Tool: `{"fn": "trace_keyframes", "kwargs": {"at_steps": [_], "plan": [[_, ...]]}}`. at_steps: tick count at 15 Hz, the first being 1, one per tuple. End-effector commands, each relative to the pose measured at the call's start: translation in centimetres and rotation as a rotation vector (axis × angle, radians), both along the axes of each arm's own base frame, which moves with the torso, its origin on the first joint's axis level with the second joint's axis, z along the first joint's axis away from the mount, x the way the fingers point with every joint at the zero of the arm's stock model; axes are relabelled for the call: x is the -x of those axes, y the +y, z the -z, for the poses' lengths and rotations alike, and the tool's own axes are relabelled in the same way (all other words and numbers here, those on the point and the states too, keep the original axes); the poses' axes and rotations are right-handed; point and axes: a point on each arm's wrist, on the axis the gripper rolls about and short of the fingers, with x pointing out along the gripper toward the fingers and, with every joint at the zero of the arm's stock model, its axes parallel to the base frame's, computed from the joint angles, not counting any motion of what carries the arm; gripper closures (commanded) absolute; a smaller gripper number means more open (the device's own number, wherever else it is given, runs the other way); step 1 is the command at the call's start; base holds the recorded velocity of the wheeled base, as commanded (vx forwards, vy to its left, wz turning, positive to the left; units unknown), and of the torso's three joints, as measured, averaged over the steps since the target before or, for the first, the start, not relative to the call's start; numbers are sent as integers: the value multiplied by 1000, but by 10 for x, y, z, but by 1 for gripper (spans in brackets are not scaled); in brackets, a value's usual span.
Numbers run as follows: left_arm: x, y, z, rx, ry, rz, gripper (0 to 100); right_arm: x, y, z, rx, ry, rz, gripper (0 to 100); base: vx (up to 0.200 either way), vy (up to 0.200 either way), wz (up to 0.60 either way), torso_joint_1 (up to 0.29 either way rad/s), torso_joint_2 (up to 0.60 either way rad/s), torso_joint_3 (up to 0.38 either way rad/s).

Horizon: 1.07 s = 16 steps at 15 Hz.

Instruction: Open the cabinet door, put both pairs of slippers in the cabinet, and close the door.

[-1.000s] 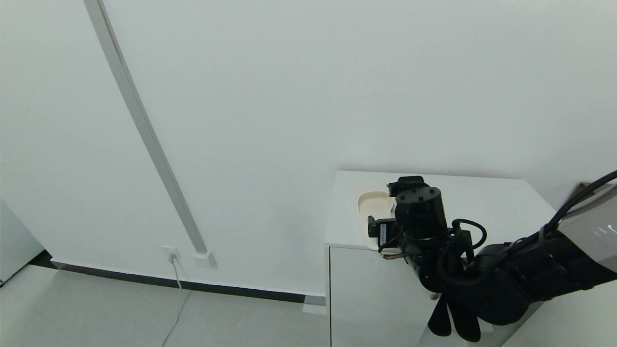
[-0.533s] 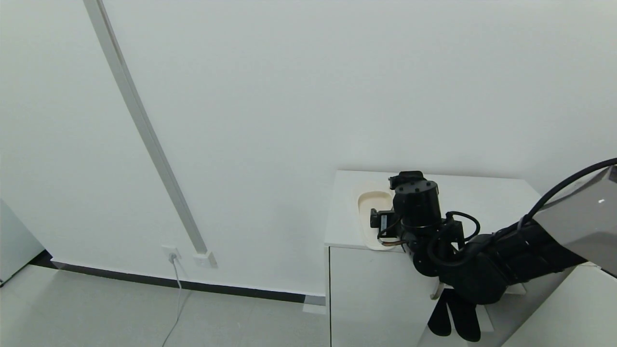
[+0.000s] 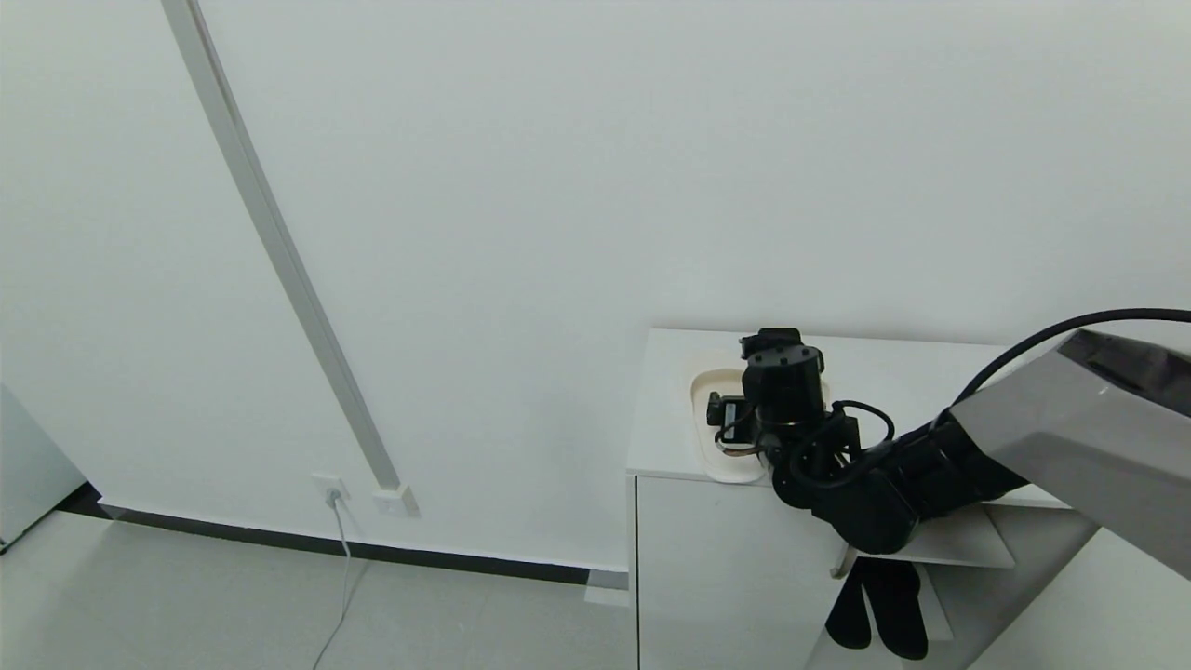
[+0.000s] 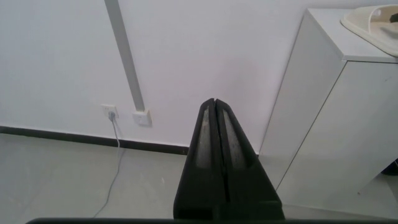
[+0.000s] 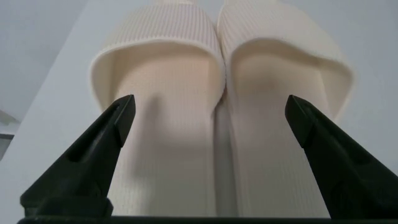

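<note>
Right claw (image 5: 210, 104) spread wide either side of the cream slippers (image 5: 219, 143) on the cabinet (image 3: 930, 365), which look light, soft and squashy, so pinch both by their outer edges; left claw (image 4: 214, 106) pressed together.

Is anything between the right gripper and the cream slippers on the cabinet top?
Nothing visible does. The right gripper is open just short of the cream slippers, with its fingers spread to either side of the pair in the wrist view. The pair lies side by side on the cabinet top.

Spread jaws straddle the cream slippers (image 5: 249, 124) (wall (image 3: 651, 186) backs the cabinet top (image 3: 930, 372)).
</note>
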Motion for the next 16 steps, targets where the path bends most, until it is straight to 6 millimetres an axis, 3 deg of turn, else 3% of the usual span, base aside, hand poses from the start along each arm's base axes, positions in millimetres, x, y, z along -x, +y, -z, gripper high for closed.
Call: {"fn": "trace_keyframes", "kwargs": {"at_steps": [1,16], "plan": [[0,0,0,0,2,-2,100,-10,0,7,-3,3,-18,0,0,0,0,0,0,0],[0,0,0,0,2,0,100,-43,-25,13,-18,-29,-73,0,0,0,0,0,0,0]]}}
